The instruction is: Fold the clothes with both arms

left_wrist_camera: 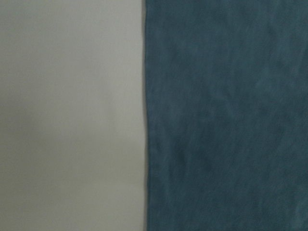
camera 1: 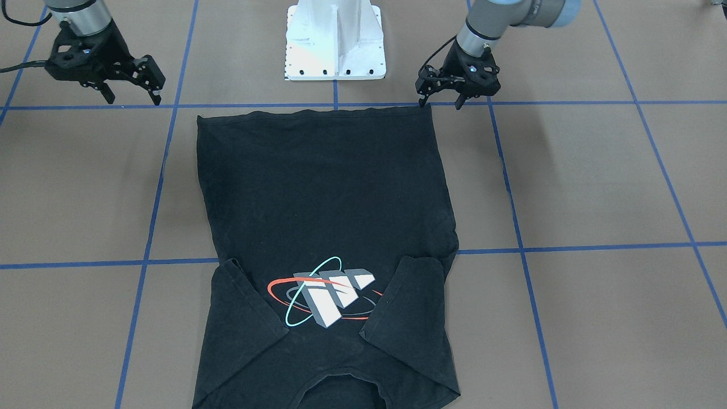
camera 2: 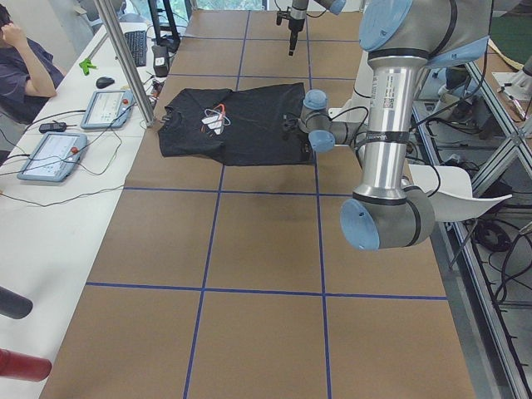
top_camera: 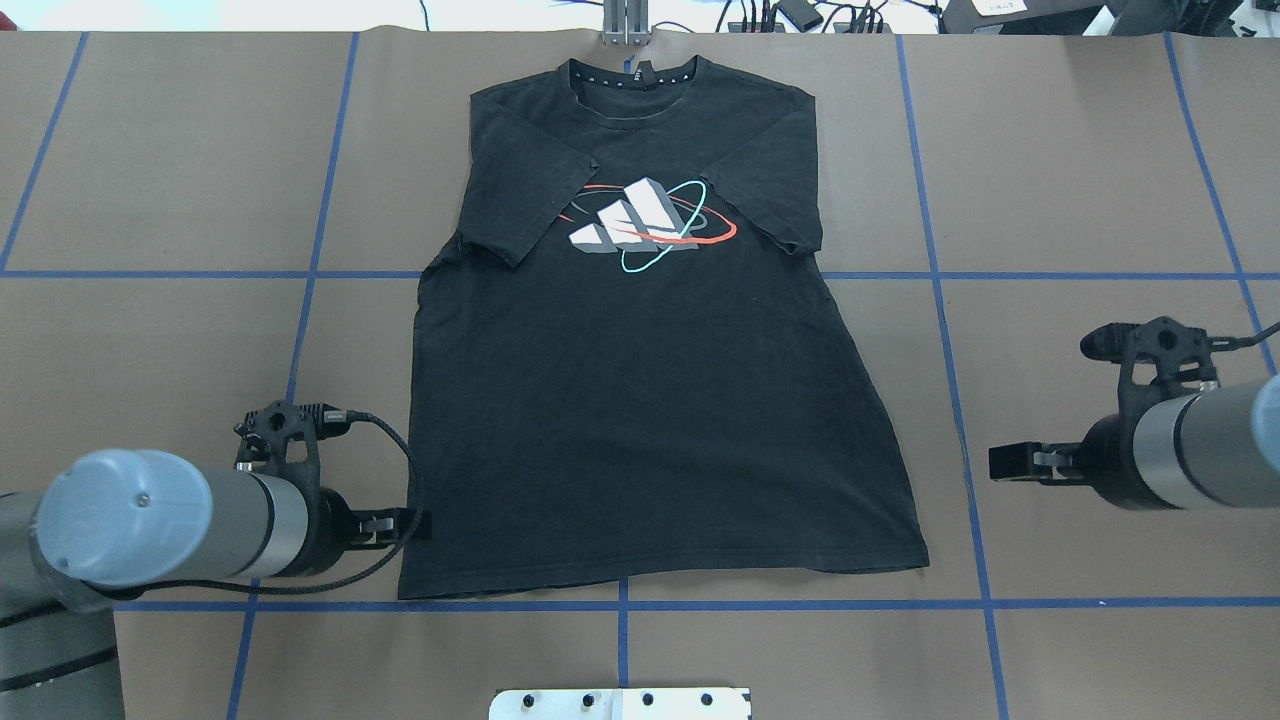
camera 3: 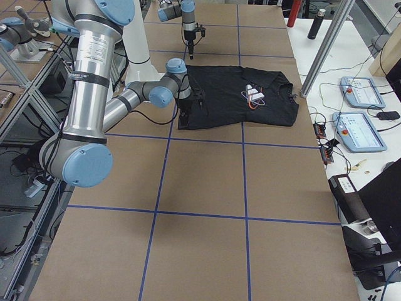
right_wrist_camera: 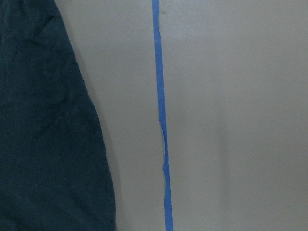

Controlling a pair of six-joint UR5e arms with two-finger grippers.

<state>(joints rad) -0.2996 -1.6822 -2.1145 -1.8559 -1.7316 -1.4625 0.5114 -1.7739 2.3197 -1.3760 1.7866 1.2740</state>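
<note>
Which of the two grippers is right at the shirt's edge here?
The left gripper: its open fingers sit at the hem corner of the T-shirt. The right gripper, also open, hangs well clear of the opposite corner, with bare table between.

We see the black T-shirt lying flat at upper centre on the brown worktop. The near left arm stands at right, its wrist low at the shirt's right edge. The far right arm hangs at top centre. A person sits upper left.
</note>
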